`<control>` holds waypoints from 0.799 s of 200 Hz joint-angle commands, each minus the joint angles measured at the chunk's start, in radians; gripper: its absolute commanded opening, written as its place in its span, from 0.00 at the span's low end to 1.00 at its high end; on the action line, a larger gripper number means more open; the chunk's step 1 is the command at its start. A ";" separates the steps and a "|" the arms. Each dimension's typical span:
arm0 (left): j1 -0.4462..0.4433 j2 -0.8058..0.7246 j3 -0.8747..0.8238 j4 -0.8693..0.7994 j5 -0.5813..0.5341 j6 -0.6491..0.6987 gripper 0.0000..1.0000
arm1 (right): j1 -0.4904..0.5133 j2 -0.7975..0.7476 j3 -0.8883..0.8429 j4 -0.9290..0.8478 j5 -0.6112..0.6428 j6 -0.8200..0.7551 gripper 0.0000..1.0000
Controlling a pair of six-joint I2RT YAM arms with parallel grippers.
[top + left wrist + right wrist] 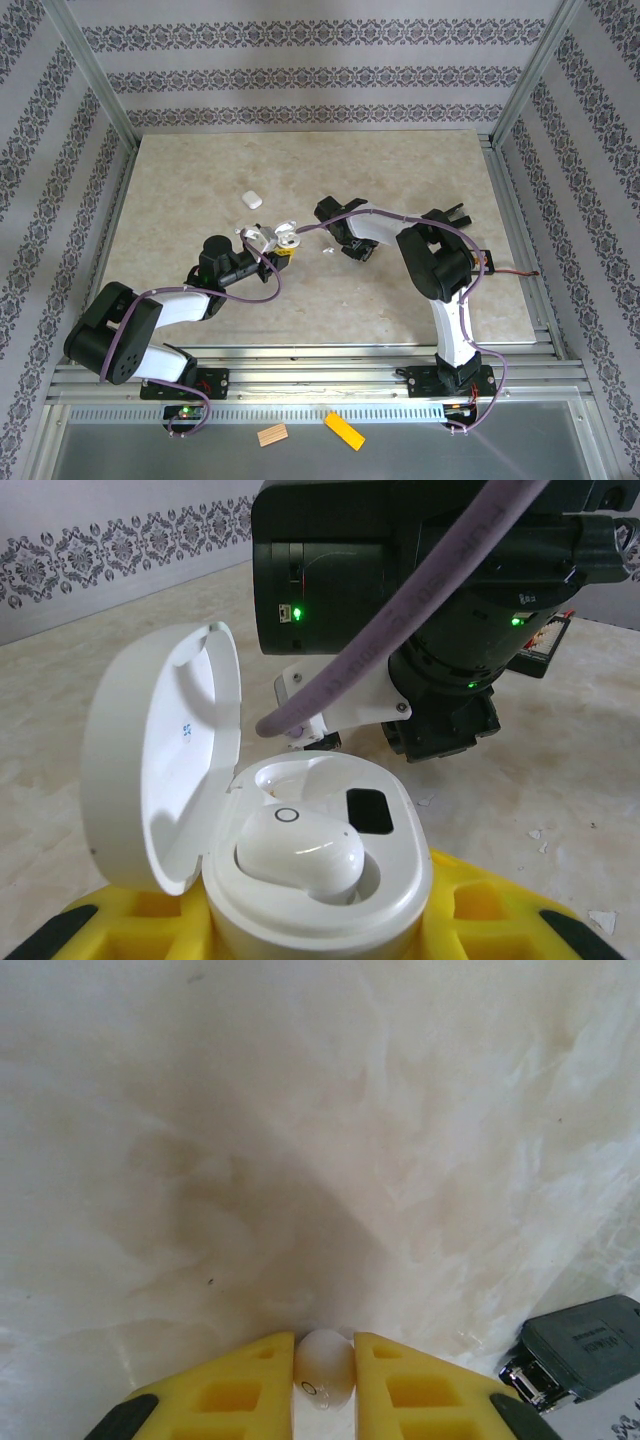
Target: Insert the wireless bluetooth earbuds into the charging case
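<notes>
The white charging case (330, 880) stands open between the yellow fingers (500, 910) of my left gripper (315, 932), which is shut on it. Its lid (160, 760) is tipped back to the left. One white earbud (298, 852) sits in the near socket, and the far socket (290, 777) is empty. In the top view this gripper (272, 243) is left of the table's middle. My right gripper (323, 1360) is low over the marble table, part open around a second small white earbud (324, 1368). In the top view the right gripper (352, 250) is close to the right of the case.
Another white closed case (250, 200) lies on the table behind the left gripper. The right arm's black wrist (420, 590) looms just beyond the open case. A grey labelled block (585, 1355) shows at the right wrist view's lower right. Aluminium rails (330, 375) edge the table.
</notes>
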 commanded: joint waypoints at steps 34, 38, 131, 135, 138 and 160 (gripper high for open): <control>0.012 0.006 0.012 0.029 0.050 0.037 0.29 | -0.012 -0.241 -0.059 0.005 -0.245 0.079 0.20; 0.012 0.008 0.012 0.033 0.054 0.038 0.29 | -0.014 -0.258 -0.067 0.005 -0.267 0.084 0.20; 0.013 0.039 0.027 0.064 0.098 0.067 0.28 | -0.032 -0.590 -0.129 0.049 -0.823 0.179 0.20; 0.012 0.040 0.026 0.066 0.105 0.070 0.28 | -0.031 -0.595 -0.127 0.053 -0.848 0.180 0.20; 0.011 0.041 0.026 0.070 0.112 0.071 0.28 | -0.030 -0.601 -0.126 0.057 -0.866 0.182 0.20; 0.011 0.048 0.024 0.102 0.165 0.072 0.28 | -0.025 -0.619 -0.119 0.093 -0.985 0.196 0.20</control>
